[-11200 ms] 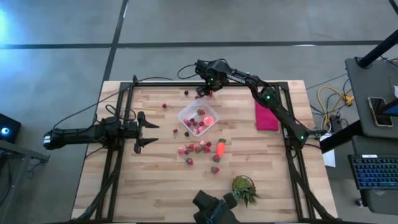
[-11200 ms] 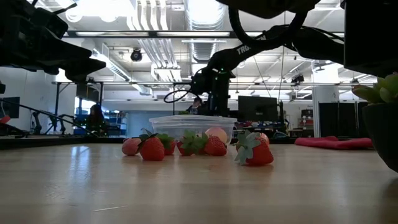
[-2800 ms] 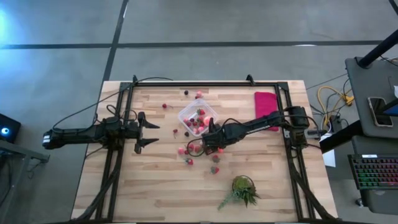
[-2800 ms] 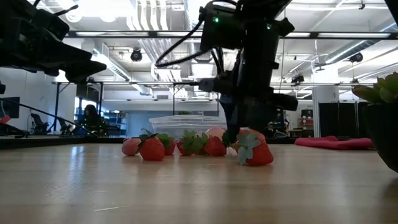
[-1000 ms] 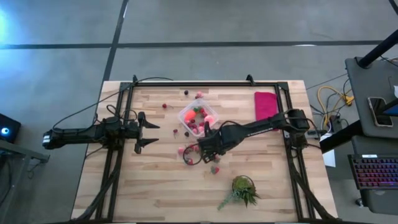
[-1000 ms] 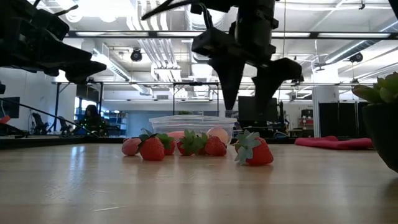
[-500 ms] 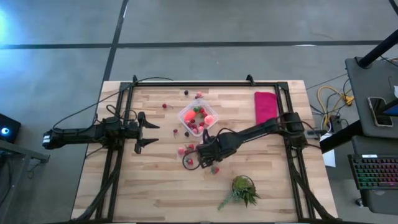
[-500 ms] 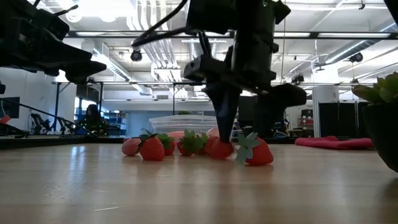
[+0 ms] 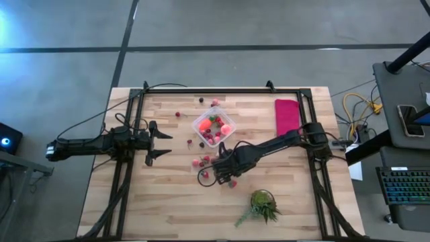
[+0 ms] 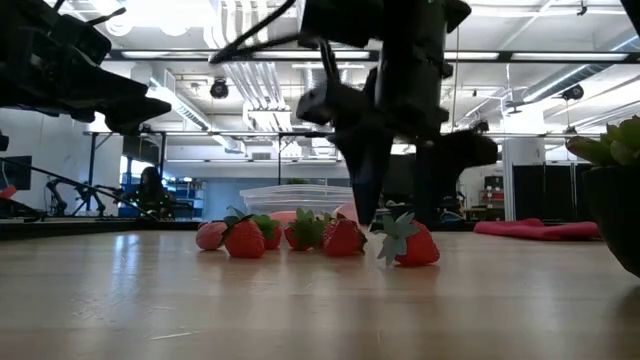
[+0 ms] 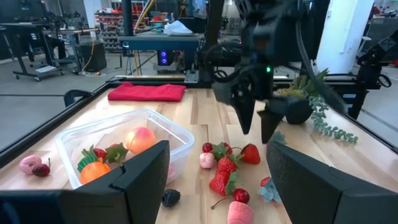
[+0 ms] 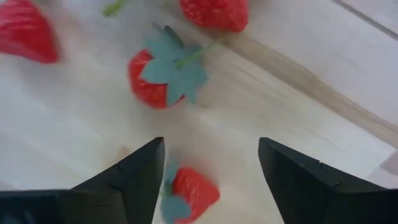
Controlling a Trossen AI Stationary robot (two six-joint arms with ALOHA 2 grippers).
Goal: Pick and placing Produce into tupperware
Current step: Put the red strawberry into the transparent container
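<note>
Right gripper [image 9: 220, 176] low over the wooden tabletop [image 9: 168, 202], just beside the loose cluster of produce [image 9: 205, 163] lying below the tupperware [image 9: 213, 128]. Jaws spread wide, nothing pinched between them. Seen from the right wrist: a small strawberry [image 12: 189, 194] lying between the two dark fingers [image 12: 140, 174], not touched by either, with a larger strawberry with a green leafy cap [image 12: 163, 78] flat on the wood further ahead. From table level: the fingers planted just behind the row of berries, tips down near the wood.

Tupperware near the middle of the tabletop, upright, already holding several red and pink pieces plus an orange piece [image 11: 94, 171] against one wall. A few stray berries [image 9: 178, 114] scattered beyond it toward the far edge.

Left gripper [image 9: 159, 142] parked well apart on the left side of the tabletop, raised clear of the wood, jaws spread and empty.

Magenta cloth [image 9: 287, 118] flat near the right edge; green spiky plant [image 9: 263, 205] near the front edge.
</note>
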